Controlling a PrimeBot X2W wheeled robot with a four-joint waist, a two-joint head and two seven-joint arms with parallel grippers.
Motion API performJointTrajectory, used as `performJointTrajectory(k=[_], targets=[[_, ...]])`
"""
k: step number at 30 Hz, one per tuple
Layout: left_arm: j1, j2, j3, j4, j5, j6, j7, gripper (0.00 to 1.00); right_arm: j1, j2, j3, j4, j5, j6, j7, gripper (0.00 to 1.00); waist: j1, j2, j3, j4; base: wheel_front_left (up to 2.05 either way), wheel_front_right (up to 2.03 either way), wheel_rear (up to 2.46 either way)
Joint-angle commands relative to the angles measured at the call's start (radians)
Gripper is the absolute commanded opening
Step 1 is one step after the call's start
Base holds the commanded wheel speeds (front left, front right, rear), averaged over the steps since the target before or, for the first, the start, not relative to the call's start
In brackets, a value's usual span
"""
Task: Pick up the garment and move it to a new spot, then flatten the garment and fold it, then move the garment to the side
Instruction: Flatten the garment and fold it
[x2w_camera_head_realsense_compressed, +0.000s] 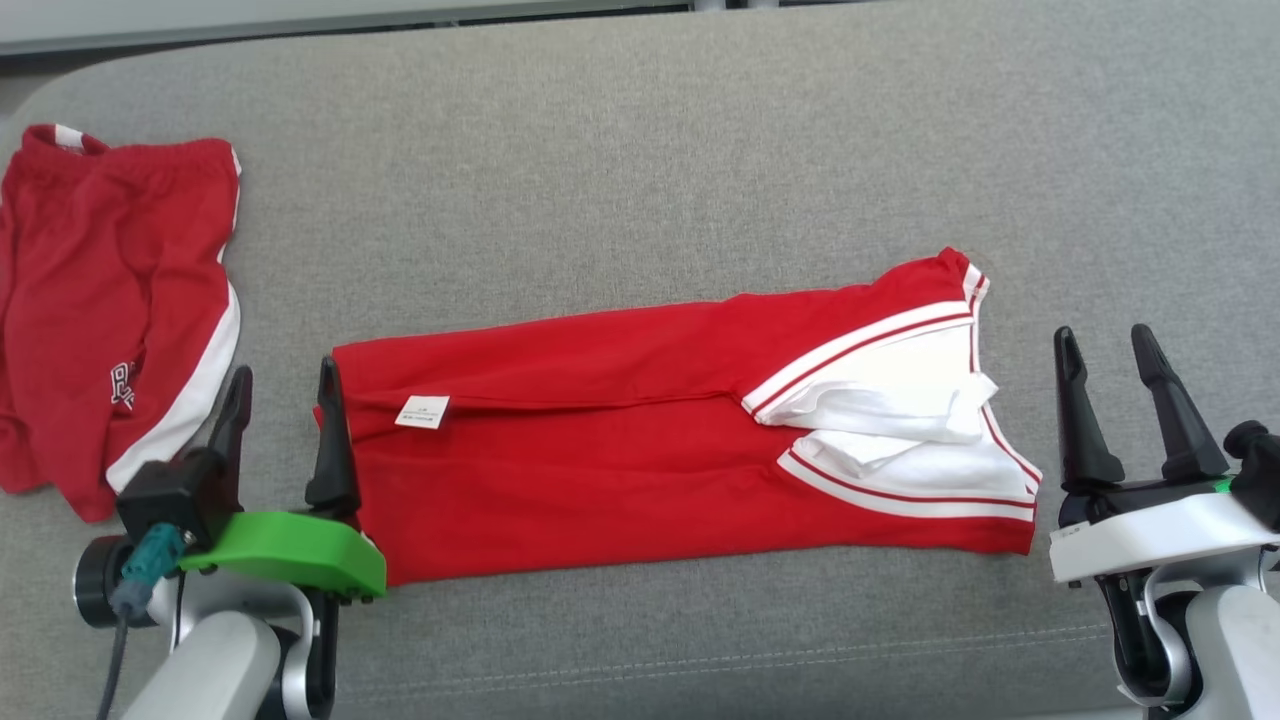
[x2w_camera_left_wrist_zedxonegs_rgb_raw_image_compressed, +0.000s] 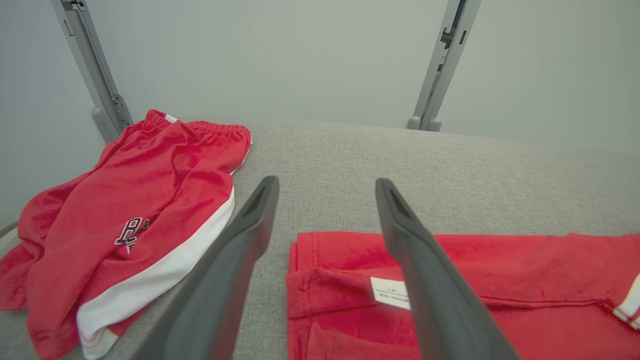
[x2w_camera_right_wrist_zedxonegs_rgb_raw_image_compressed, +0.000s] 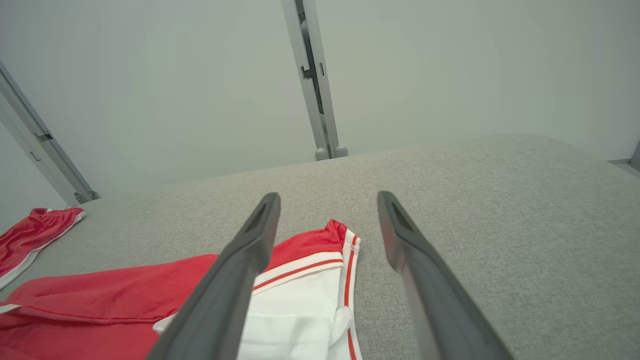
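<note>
Grey woven cloth covers the counter (x2w_camera_head_realsense_compressed: 640, 150), whose rounded corner shows at the upper left of the head view. At the middle of that frame we see the garment (x2w_camera_head_realsense_compressed: 600, 470), red and folded into a long band that runs from left of centre to the right, its right end a little higher in the frame. That right end shows white panels (x2w_camera_head_realsense_compressed: 900, 400) edged with red and white stripes, and a small white label (x2w_camera_head_realsense_compressed: 421, 411) lies near the left end, beside a lengthwise fold. Our left gripper (x2w_camera_head_realsense_compressed: 285, 368) stands at the band's left end, at the lower left of the frame, its fingers spread wide apart. The finger nearer the garment overlaps the cloth's edge, but we cannot tell whether it touches. Our right gripper (x2w_camera_head_realsense_compressed: 1103, 332) stands just beside the band's right end, at the lower right, fingers likewise wide apart. At the far left of the frame, well apart from the band, a second red garment (x2w_camera_head_realsense_compressed: 100, 300) with a white side stripe and lettering lies rumpled. Beyond the counter's far edge the wrist views show a pale wall (x2w_camera_left_wrist_zedxonegs_rgb_raw_image_compressed: 300, 60) and slanting grey rails (x2w_camera_left_wrist_zedxonegs_rgb_raw_image_compressed: 445, 65).
</note>
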Motion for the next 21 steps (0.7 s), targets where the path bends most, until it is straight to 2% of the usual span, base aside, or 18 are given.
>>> performJointTrajectory(k=[1, 7, 13, 21], targets=[[0.025, -0.009, 0.008, -0.012, 0.025, 0.01, -0.005, 1.0, 0.005, 0.005, -0.004, 0.008, -0.025, 0.0, 0.001, 1.0, 0.0001, 0.0, -0.035, -0.002, 0.0, 0.0, 0.0], [0.093, -0.039, 0.022, -0.044, 0.091, 0.005, -0.005, 1.0, 0.039, 0.017, 0.013, 0.044, -0.083, 0.0, 0.005, 1.0, 0.0001, 0.0, -0.078, 0.008, 0.0, 0.0, 0.0], [0.145, -0.065, 0.024, -0.035, 0.14, -0.031, -0.004, 1.0, 0.073, 0.024, 0.03, 0.083, -0.12, 0.0, 0.001, 1.0, 0.0001, 0.0, -0.121, 0.018, 0.0, 0.0, 0.0], [0.183, -0.076, 0.016, -0.008, 0.179, -0.05, -0.004, 1.0, 0.134, 0.05, 0.032, 0.105, -0.134, 0.0, 0.001, 1.0, 0.0001, 0.0, -0.18, 0.022, 0.0, 0.0, 0.0]])
